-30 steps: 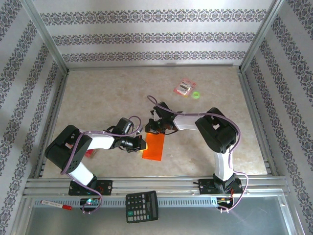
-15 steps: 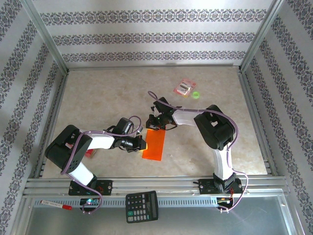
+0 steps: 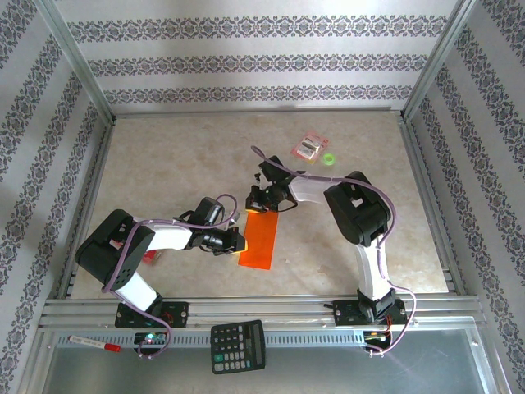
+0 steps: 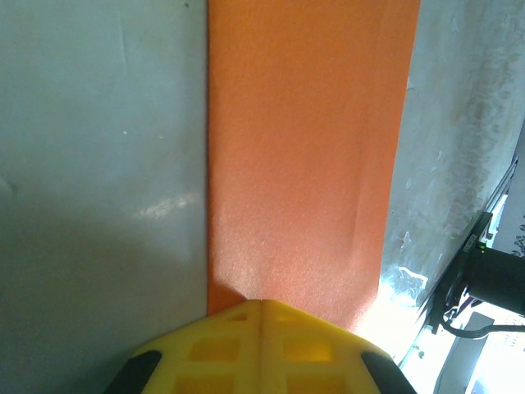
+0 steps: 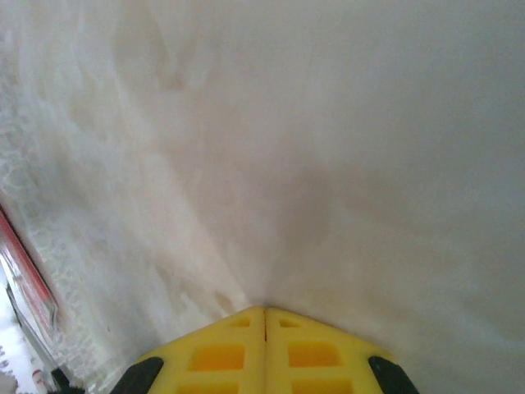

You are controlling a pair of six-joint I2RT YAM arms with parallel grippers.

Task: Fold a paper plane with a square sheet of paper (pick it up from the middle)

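I find the sheet [image 3: 260, 242], folded to a narrow rectangle, lying flat mid-table [image 3: 164, 164]. Left gripper [image 4: 262, 304]: fingers closed together, empty, tips at the sheet's edge. Right gripper [image 5: 264, 310]: likewise closed, empty, over bare table just beyond the sheet's far end.

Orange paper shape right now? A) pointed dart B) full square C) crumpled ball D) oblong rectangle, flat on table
D: the orange paper lies flat on the table as a strip clearly longer than wide, with straight parallel long edges and no point.
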